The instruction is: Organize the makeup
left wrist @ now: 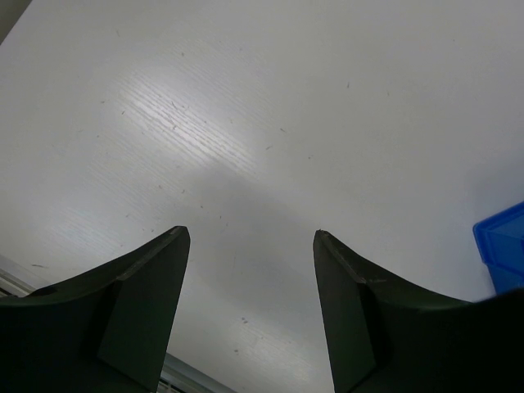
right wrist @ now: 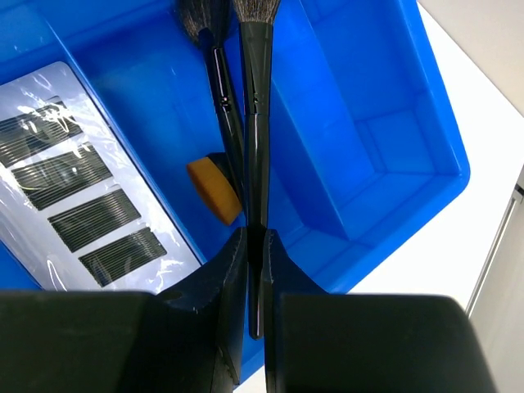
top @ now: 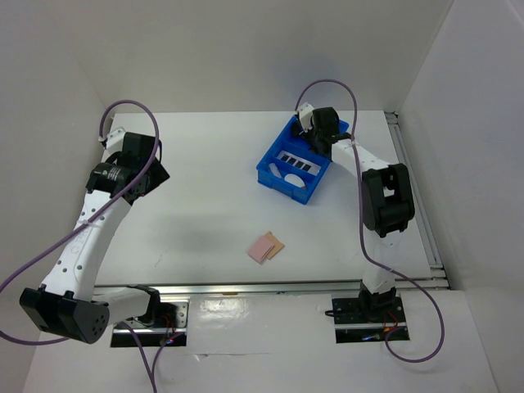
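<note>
Right gripper (right wrist: pixel 254 237): jaws narrow, clamped on the thin black handle of a brush (right wrist: pixel 255 123). In the right wrist view the handle runs from the fingers toward 12 o'clock, bristles at the top edge, and a short butt end pokes out at 6 o'clock. Whether the bristles touch the floor of the tray (right wrist: pixel 393 82) cannot be told.

Second brush (right wrist: pixel 223 90): lies just beside the held one, at its 9 o'clock, bristles also toward 12 o'clock, inside the same blue compartment. The tan tip of the sponge (right wrist: pixel 214 190) shows beside the lower end of its handle. The palette (right wrist: pixel 74 205), a white label with dark strips, lies in the next compartment, at 9 o'clock of the brushes.

In the top view the right gripper (top: pixel 318 135) sits over the far end of the tray (top: pixel 278 186), which lies at about 1 o'clock on the table (top: pixel 205 205). The pads (top: pixel 265 246), pink and tan, lie overlapped on the bare table, well apart from the tray, at its 7 o'clock.

Left gripper (left wrist: pixel 250 233): jaws wide, fingers (left wrist: pixel 155 286) well apart, held above the table (left wrist: pixel 246 123). One corner of the tray (left wrist: pixel 503 246) enters its view at 3 o'clock. In the top view the left gripper (top: pixel 151 176) hangs over the table's 9 o'clock side, well apart from the makeup.
</note>
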